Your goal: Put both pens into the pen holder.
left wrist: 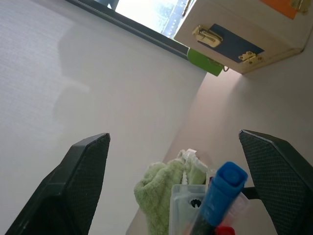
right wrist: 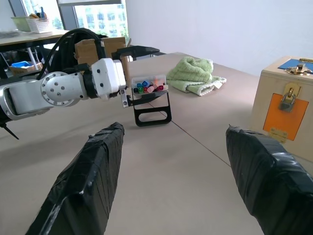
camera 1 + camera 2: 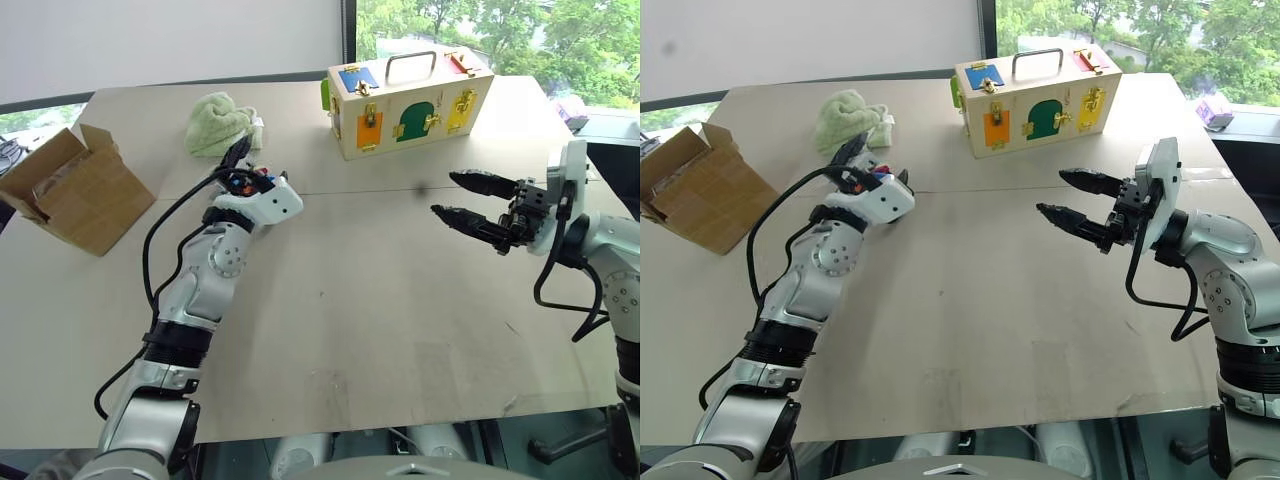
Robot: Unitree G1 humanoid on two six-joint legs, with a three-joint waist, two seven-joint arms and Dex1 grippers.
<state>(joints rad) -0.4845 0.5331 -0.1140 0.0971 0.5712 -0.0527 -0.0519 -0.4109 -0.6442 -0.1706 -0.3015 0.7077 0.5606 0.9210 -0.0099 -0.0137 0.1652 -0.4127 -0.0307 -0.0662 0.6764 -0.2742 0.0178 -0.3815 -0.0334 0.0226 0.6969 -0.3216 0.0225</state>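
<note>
At far left, left gripper (image 2: 128,51) spread wide around pen holder (image 2: 149,95) | blue pen (image 1: 218,196) upright inside | right gripper (image 3: 478,207) open, empty, well right

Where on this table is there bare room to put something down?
The widest bare stretch is the near half of the table, between the two arms. Another runs between the cardboard box and the green cloth. It is crowded around the pen holder, where the left gripper hovers, cloth just behind.
</note>
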